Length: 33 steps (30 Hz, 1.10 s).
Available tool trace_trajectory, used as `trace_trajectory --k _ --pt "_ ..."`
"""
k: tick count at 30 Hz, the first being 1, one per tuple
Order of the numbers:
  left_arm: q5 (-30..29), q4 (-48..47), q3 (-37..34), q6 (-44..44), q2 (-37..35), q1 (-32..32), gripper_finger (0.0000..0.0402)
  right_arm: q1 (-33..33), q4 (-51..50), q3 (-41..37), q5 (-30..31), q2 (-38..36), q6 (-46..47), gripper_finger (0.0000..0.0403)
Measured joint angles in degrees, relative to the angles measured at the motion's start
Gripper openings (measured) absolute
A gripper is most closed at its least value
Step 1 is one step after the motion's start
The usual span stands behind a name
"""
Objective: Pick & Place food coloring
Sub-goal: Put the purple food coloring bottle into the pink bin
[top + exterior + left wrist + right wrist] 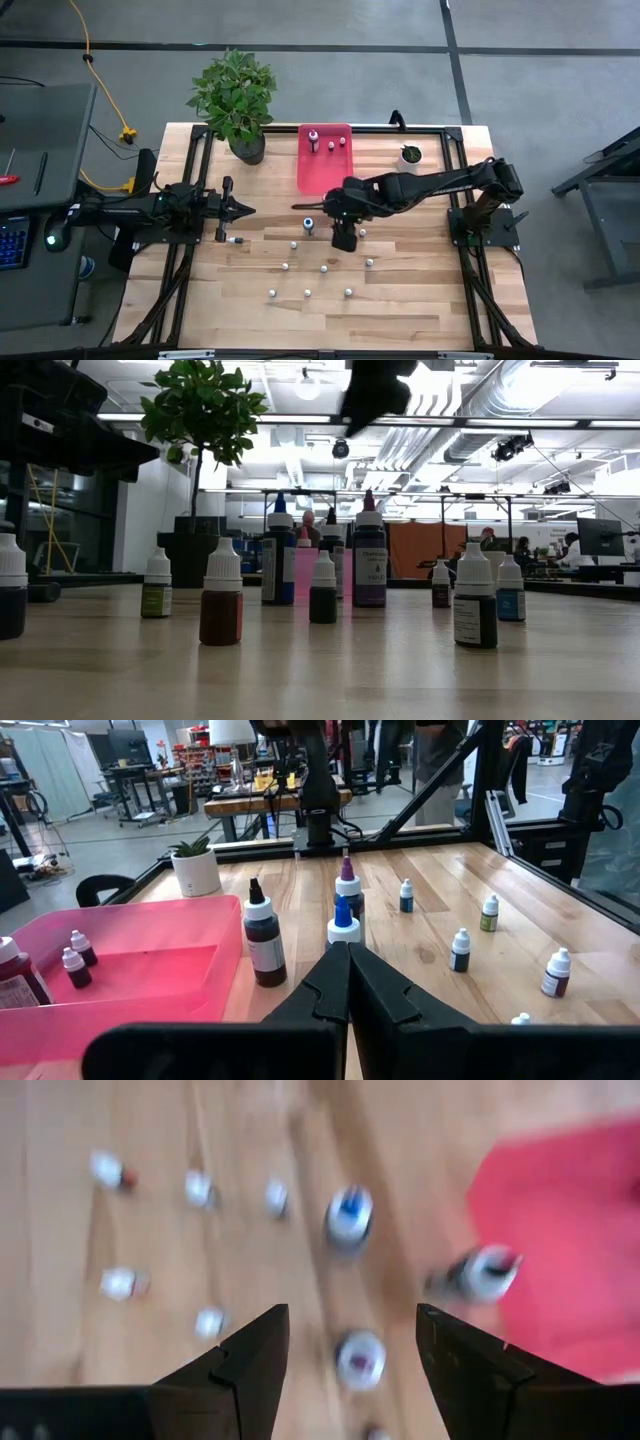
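The right gripper (343, 238) hangs with its jaws spread and empty above the food coloring bottles (308, 262) scattered mid-table, just in front of the pink tray (322, 172) that already holds three, so the step in hand looks like lining up the next pick. The next move calls for dropping squarely over one white cap (which one is unclear, its wrist view being blurred). The left gripper (238, 211) waits closed at the table's left.

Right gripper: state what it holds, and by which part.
Nothing. The right gripper hangs open above the table, empty between its fingers, over loose food coloring bottles. The left gripper is shut on nothing, waiting at the table's left.
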Motion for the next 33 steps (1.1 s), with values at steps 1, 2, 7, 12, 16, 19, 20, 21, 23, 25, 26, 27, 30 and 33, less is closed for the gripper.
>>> trace_trajectory --k 1,2,7,12,16,19,20,21,23,25,26,27,30,33 --pt "0.0 0.0 0.0 0.01 -0.02 0.0 0.0 0.22 -1.87 -0.01 -1.6 0.0 0.34 0.0208" --pt "0.0 0.0 0.0 0.0 -0.01 0.01 0.0 0.45 -3.41 -0.01 -2.87 0.0 0.39 0.0208" --pt "0.0 0.0 0.0 0.01 0.0 0.02 0.0 2.84 -11.74 -0.01 -7.94 0.0 -0.64 0.0208" --pt "0.0 0.0 0.0 0.01 0.0 0.02 0.0 3.97 -19.16 -0.85 -5.99 -0.04 0.83 0.0208" --pt "0.0 0.0 0.0 -0.01 0.0 0.0 0.0 3.11 -15.98 -5.08 -5.27 -1.12 4.58 0.0208" --pt "0.0 0.0 0.0 0.01 -0.02 0.0 0.0 2.18 -9.35 -12.21 -7.67 -3.54 5.74 0.0208" --pt "0.0 0.0 0.0 0.01 -0.01 0.01 0.0 1.91 -6.63 -14.81 -8.67 -4.44 5.87 0.0208" --pt "0.0 0.0 0.0 0.0 0.0 0.02 0.0 1.58 -3.97 -17.22 -9.26 -5.29 5.94 0.0208" --pt "0.0 0.0 0.0 0.01 0.0 0.01 0.0 1.18 -0.04 -21.13 -9.03 -7.05 5.95 0.0208" --pt "0.0 0.0 0.0 -0.01 0.0 0.02 0.0 0.77 2.87 -24.36 -7.33 -8.53 5.88 0.0208" --pt "0.0 0.0 0.0 -0.01 -0.02 0.02 0.0 0.47 3.72 -25.86 -6.57 -9.05 5.84 0.0208" --pt "0.0 0.0 0.0 0.01 -0.02 0.02 0.0 0.14 4.66 -27.44 -5.93 -9.57 5.82 0.0208" --pt "0.0 0.0 0.0 0.0 0.0 0.01 0.0 -1.05 9.19 -31.6 -5.3 -10.0 5.3 0.0208" --pt "0.0 0.0 0.0 -0.01 -0.02 0.0 0.0 -1.63 16.94 -35.17 -5.61 -10.08 4.38 0.0208"
